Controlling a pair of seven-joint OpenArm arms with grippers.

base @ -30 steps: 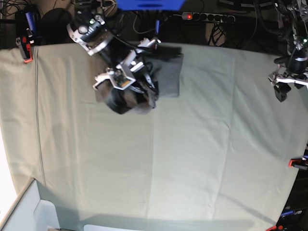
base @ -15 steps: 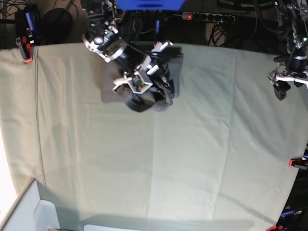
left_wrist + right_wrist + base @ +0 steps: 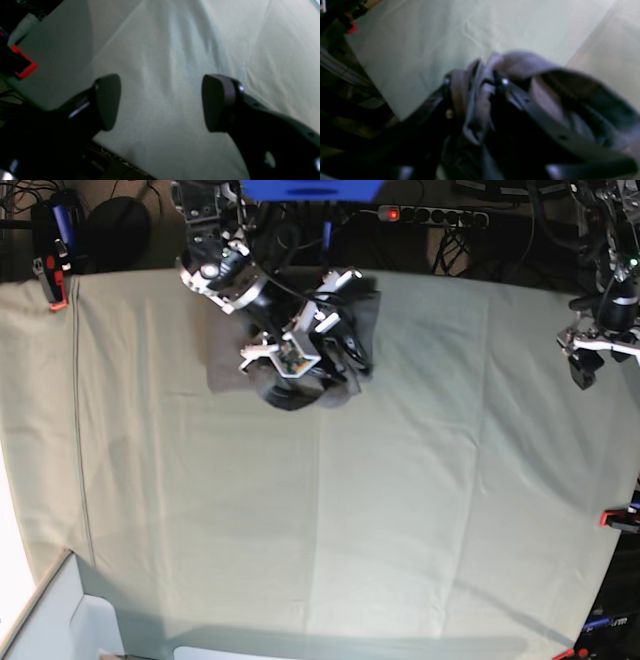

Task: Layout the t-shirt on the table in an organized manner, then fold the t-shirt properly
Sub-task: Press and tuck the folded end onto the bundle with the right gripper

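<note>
The right gripper (image 3: 475, 82) has its jaws slightly apart with folds of the plain medium-grey cotton t-shirt (image 3: 355, 330) bunched between them, near the far edge of the pale mint-green cloth-covered table (image 3: 400, 500). The left gripper (image 3: 160, 102) hangs wide open and empty over bare cloth, well apart from the shirt. A red-orange clamp (image 3: 57, 298) grips the table's far corner.

A plain medium-grey t-shirt (image 3: 352, 320) lies on the desk (image 3: 400, 480), which wears pale mint-green cloth. Red-orange clamps (image 3: 57, 292) mark the desk's edges. Both end effectors' fingers (image 3: 107, 100) are black.
</note>
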